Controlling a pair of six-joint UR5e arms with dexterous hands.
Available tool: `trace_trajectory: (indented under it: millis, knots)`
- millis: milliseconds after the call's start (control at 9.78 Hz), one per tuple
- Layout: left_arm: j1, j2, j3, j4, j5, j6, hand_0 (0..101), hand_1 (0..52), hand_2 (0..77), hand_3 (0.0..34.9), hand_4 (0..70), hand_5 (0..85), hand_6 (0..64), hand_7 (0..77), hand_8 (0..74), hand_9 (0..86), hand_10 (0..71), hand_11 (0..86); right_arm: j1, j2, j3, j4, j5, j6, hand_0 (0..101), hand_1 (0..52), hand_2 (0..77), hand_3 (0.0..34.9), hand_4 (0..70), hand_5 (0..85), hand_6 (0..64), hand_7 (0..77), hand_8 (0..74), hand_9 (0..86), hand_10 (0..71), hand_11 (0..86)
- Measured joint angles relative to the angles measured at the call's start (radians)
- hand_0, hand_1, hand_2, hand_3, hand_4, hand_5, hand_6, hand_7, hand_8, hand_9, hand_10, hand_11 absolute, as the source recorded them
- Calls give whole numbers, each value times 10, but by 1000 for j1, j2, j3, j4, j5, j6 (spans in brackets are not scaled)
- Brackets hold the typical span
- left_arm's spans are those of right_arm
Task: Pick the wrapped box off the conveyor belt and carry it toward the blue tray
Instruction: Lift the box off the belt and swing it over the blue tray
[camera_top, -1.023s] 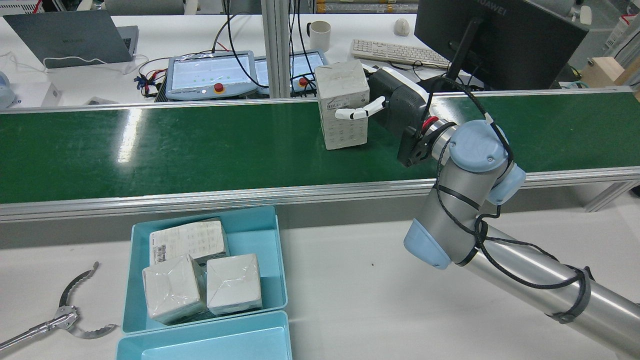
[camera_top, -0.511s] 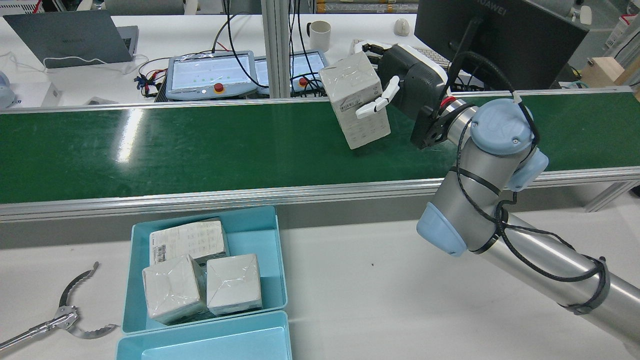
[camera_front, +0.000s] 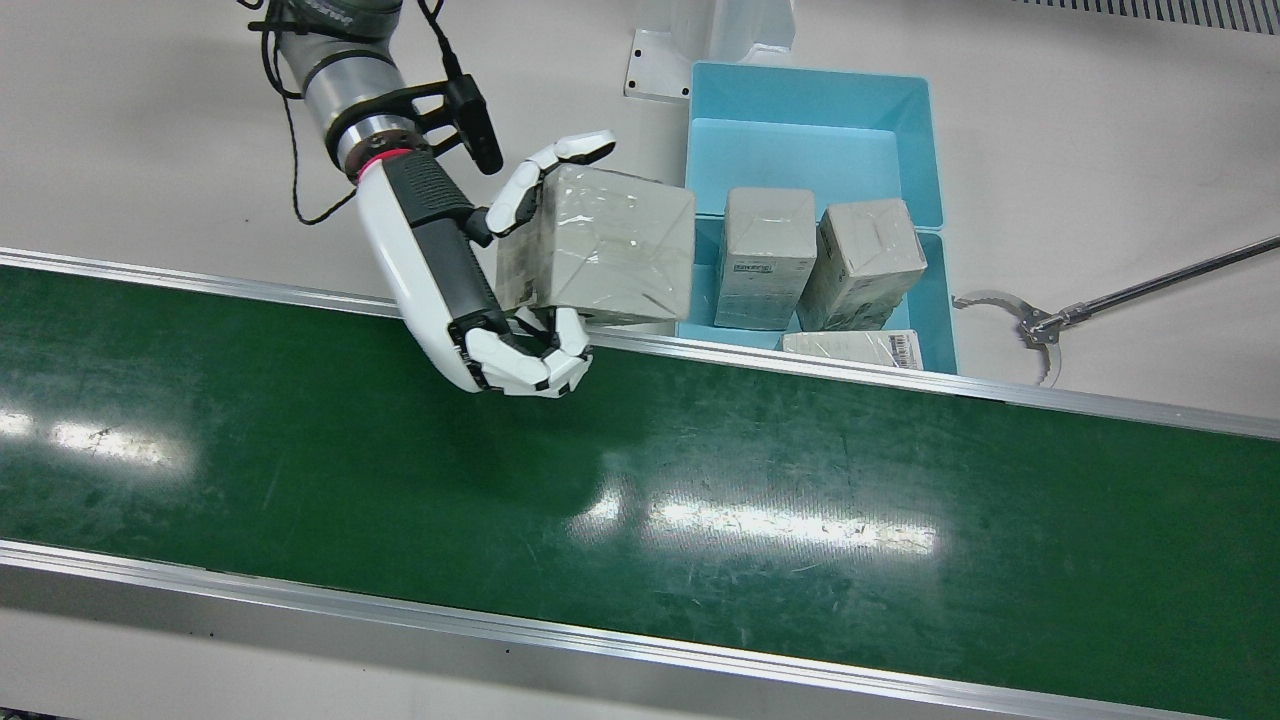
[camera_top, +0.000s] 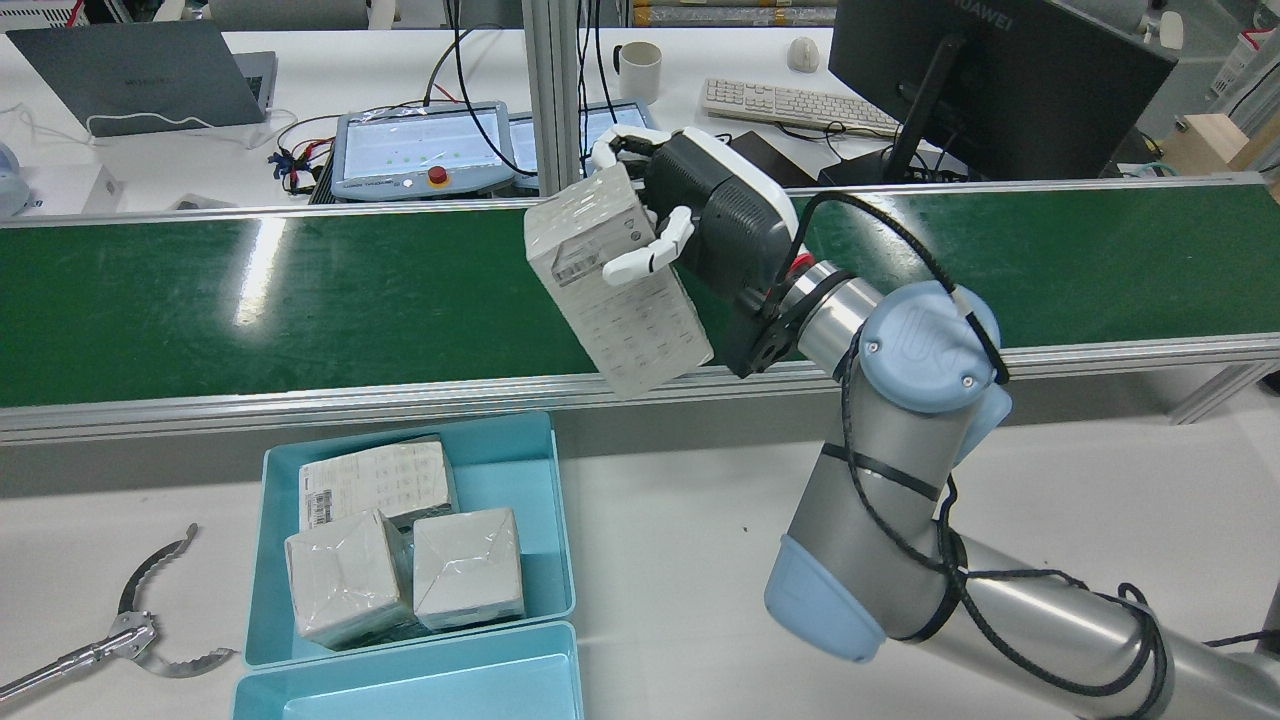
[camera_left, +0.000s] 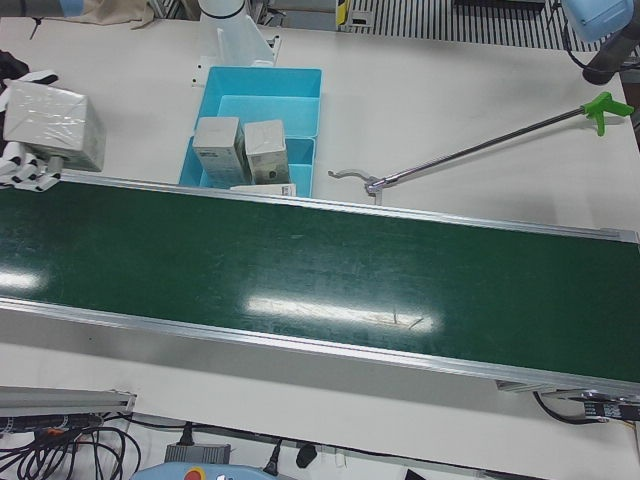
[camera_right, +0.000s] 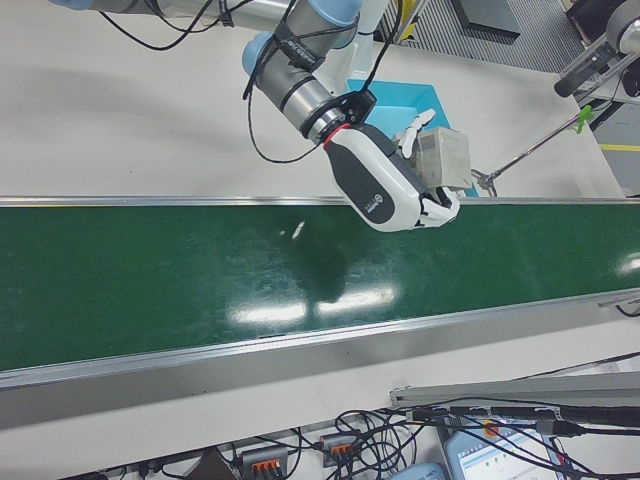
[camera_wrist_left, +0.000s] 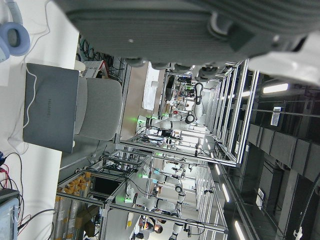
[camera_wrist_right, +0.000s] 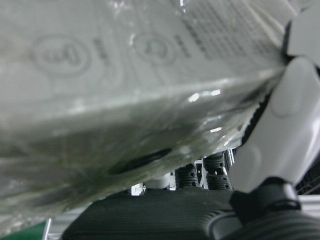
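Observation:
My right hand (camera_front: 450, 270) is shut on the wrapped box (camera_front: 600, 245), a grey carton in clear film. It holds the box tilted in the air above the belt's tray-side rail, thumb and fingers gripping it from one side. The rear view shows the box (camera_top: 620, 300) clear of the green conveyor belt (camera_top: 300, 300), with the hand (camera_top: 720, 215) to the right of it. The blue tray (camera_front: 810, 80) lies just beyond the box and holds three wrapped boxes (camera_front: 765, 255). The box fills the right hand view (camera_wrist_right: 125, 75). The left hand view shows a dark part of my left hand (camera_wrist_left: 175, 25) and the lab beyond it.
A second blue tray (camera_top: 400, 680) adjoins the first on the white table. A metal grabber tool (camera_front: 1040, 325) lies on the table beside the tray. Monitors, a keyboard and teach pendants stand beyond the belt's far side (camera_top: 420, 140).
My right hand has lifted the box off the belt, tilted it, and carried it left and back over the near rail toward the blue tray.

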Motion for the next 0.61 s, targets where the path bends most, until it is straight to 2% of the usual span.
trace_trajectory:
  millis: [102, 205, 307, 409, 511, 614]
  knots:
    - [0, 0, 0, 0, 0, 0, 0, 0, 5, 0, 0, 11, 0, 0, 0, 0, 5, 0, -74, 27, 1, 2, 60, -57, 485, 0, 251, 73, 305, 693, 431, 693, 671, 802, 540, 589]
    - [0, 0, 0, 0, 0, 0, 0, 0, 5, 0, 0, 11, 0, 0, 0, 0, 5, 0, -136, 48, 0, 7, 112, -109, 484, 0, 262, 59, 311, 693, 436, 698, 704, 813, 535, 633]
    - [0, 0, 0, 0, 0, 0, 0, 0, 5, 0, 0, 11, 0, 0, 0, 0, 5, 0, -195, 62, -2, 22, 161, -148, 485, 0, 262, 40, 311, 698, 442, 698, 704, 813, 535, 654]
    - [0, 0, 0, 0, 0, 0, 0, 0, 5, 0, 0, 11, 0, 0, 0, 0, 5, 0, -244, 70, -12, 45, 195, -176, 499, 0, 207, 4, 360, 840, 513, 774, 654, 829, 535, 654]
    - [0, 0, 0, 0, 0, 0, 0, 0, 5, 0, 0, 11, 0, 0, 0, 0, 5, 0, -275, 78, -28, 63, 210, -194, 499, 0, 207, 4, 360, 840, 513, 774, 654, 829, 535, 654]
    - [0, 0, 0, 0, 0, 0, 0, 0, 5, 0, 0, 11, 0, 5, 0, 0, 5, 0, -292, 83, -41, 73, 214, -205, 495, 0, 207, 47, 338, 851, 518, 774, 605, 829, 535, 654]
